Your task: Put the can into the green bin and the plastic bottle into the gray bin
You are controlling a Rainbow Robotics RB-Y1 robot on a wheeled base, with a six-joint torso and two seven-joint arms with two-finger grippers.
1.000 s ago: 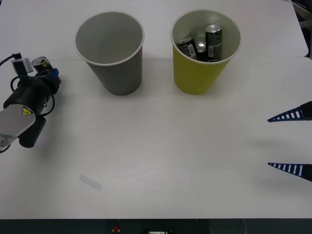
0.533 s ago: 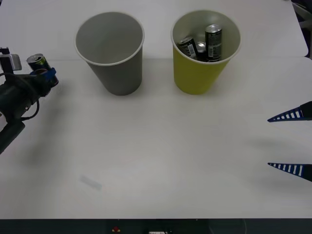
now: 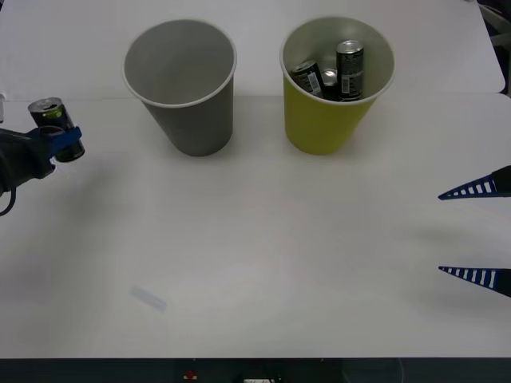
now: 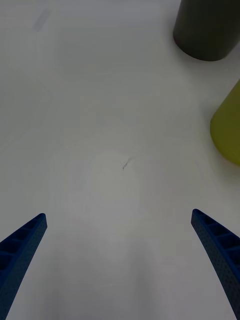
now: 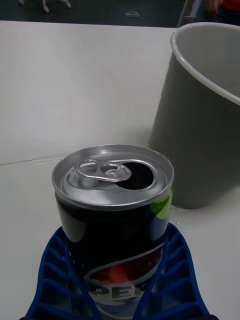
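Two blue fingers of the left gripper (image 3: 60,144) pinch the can (image 3: 49,116) upright, left of the gray bin (image 3: 180,84); the right gripper (image 3: 477,231) hangs spread wide at the table's (image 3: 263,255) right edge.

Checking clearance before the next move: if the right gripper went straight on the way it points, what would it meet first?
The right gripper is open and points across bare table. The way looks free at first; farther on, the gray bin and green bin stand off to one side, though depth is unclear.

two bins, one gray bin (image 3: 183,84), one green bin (image 3: 328,112), four cans, two pincers
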